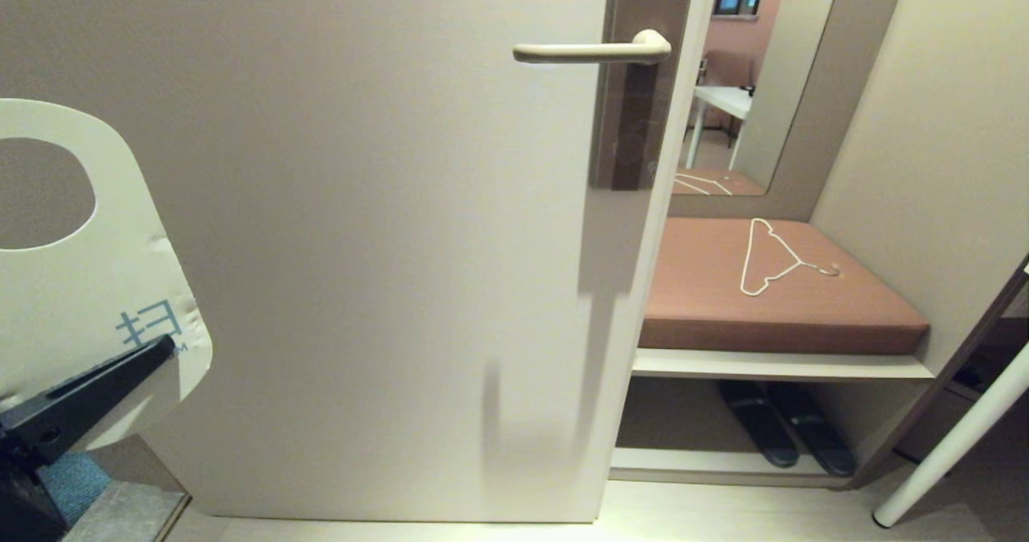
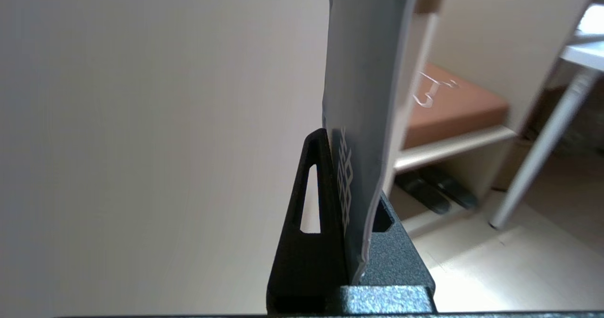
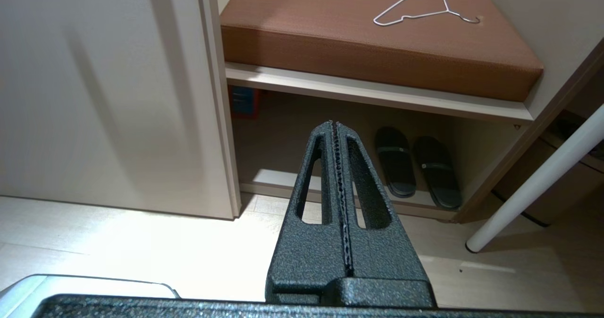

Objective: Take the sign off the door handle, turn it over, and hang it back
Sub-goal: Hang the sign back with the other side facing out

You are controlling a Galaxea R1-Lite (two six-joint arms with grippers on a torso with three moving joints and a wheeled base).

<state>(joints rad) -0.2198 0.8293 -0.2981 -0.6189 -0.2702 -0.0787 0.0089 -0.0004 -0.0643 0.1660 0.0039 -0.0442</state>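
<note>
The sign (image 1: 96, 285), white face out, pinched in the left hand (image 2: 351, 214), well apart from the door handle (image 1: 591, 51)

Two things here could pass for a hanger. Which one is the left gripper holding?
The left gripper is shut on the sign, the flat card with the oval hole, white face showing. The thin wire clothes hanger lies untouched on the brown cushion.
</note>
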